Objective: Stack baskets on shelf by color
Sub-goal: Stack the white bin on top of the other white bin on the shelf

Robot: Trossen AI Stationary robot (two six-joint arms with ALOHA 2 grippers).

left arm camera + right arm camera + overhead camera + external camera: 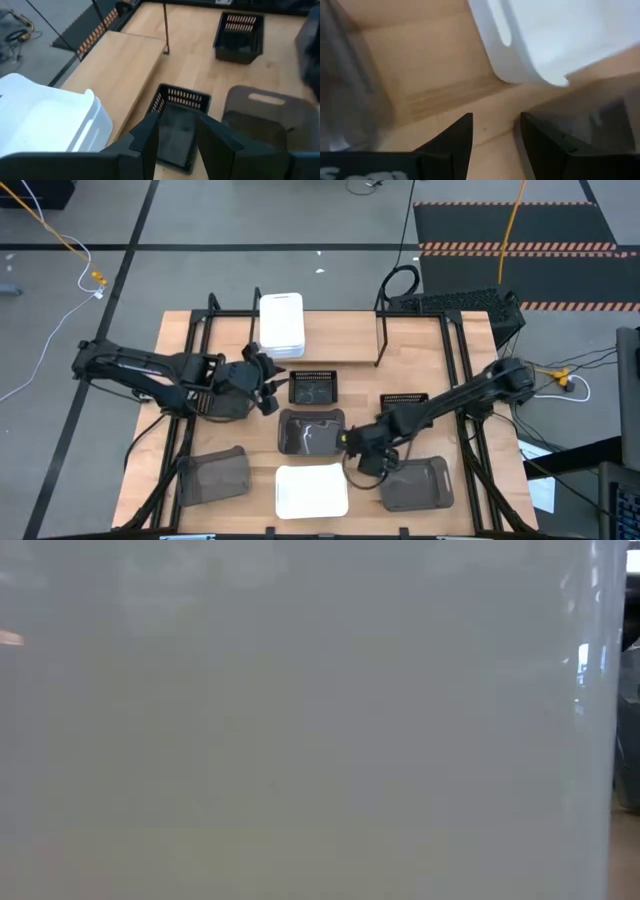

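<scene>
A white basket stack stands on the shelf at the table's far edge. Two black mesh baskets rest on the tabletop. Grey translucent baskets sit at the middle, near left and near right. A single white basket lies by the near edge. My left gripper is open, just left of the mesh basket. My right gripper is open over bare table between the middle grey basket and the white basket.
The low view is filled by a pale white surface close to the camera. Black shelf posts rise from the far part of the table. Bare shelf board lies right of the white stack.
</scene>
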